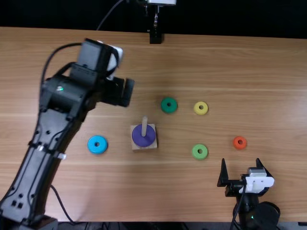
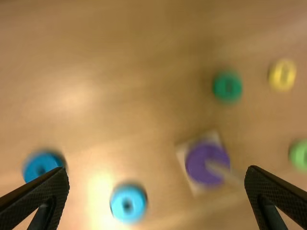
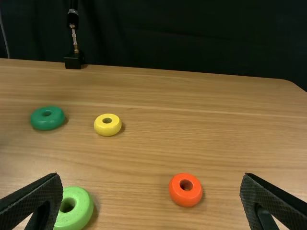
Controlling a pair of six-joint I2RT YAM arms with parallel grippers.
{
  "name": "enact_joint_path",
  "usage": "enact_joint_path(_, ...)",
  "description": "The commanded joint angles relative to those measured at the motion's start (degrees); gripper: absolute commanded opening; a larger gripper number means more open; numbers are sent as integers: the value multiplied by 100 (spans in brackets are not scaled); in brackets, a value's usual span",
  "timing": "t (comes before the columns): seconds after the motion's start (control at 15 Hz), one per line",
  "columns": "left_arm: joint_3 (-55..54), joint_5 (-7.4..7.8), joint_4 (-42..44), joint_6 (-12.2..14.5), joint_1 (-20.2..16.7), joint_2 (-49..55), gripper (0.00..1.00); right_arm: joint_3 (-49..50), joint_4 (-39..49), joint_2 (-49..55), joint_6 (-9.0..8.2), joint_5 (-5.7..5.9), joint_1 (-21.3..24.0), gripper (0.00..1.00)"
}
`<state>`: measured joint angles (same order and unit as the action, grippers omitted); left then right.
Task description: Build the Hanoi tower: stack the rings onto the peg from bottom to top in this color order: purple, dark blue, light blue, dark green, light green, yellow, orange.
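My left gripper [image 1: 125, 92] is above the table, up and left of the peg base [image 1: 136, 146]; in its wrist view the left gripper [image 2: 157, 191] is open. The purple ring [image 1: 144, 136] lies around the wooden peg [image 1: 144, 125]. A dark blue ring [image 2: 42, 166] shows beside the light blue ring [image 2: 128, 203]. Loose on the table are the light blue ring [image 1: 97, 144], dark green ring [image 1: 169, 105], light green ring [image 1: 199, 152], yellow ring [image 1: 201, 108] and orange ring [image 1: 240, 142]. My right gripper [image 1: 241, 173] stands open near the front edge; the right gripper [image 3: 151, 199] holds nothing.
The left arm [image 1: 53, 127] extends over the table's left part. A small black stand [image 1: 155, 37] is at the table's far edge. Wooden surface separates the loose rings right of the peg.
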<state>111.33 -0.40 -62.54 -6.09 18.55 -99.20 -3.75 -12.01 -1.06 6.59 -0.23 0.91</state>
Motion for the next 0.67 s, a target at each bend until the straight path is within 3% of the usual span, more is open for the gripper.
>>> enact_joint_path(0.0, -533, 30, 359, -14, -413, 480, 100, 287, -377, 106, 16, 55, 24, 100)
enact_joint_path(0.2, -1913, 40, 1329, -14, -1020, 1289, 100, 287, -377, 106, 16, 55, 24, 100)
enact_joint_path(0.6, -3311, 51, 1340, 60, -2197, 1693, 100, 287, -377, 106, 16, 55, 24, 100)
